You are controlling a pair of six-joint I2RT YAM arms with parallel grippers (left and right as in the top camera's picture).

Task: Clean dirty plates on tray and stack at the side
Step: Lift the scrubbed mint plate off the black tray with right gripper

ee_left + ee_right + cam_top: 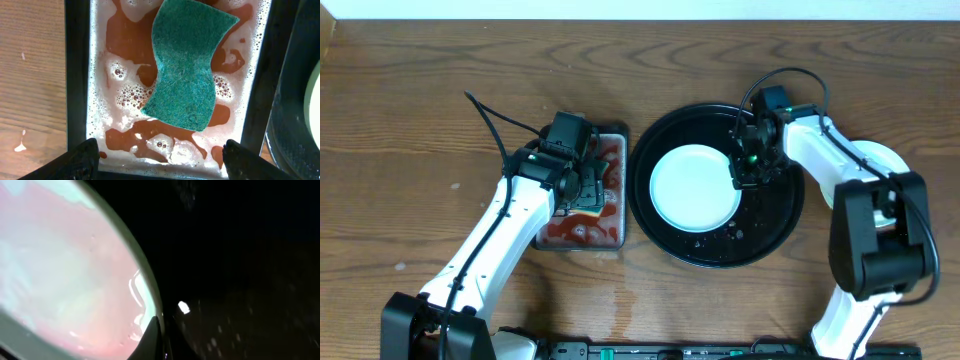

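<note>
Centre-left, left gripper spread wide, empty, over green sponge in pan, centre-right, right gripper closed at plate rim on tray.

I'm scanning all three views and not picking up a single readable word, number or logo, not on the sponge, pan, tray or plate.

Plate on tray, right of pan.
</note>
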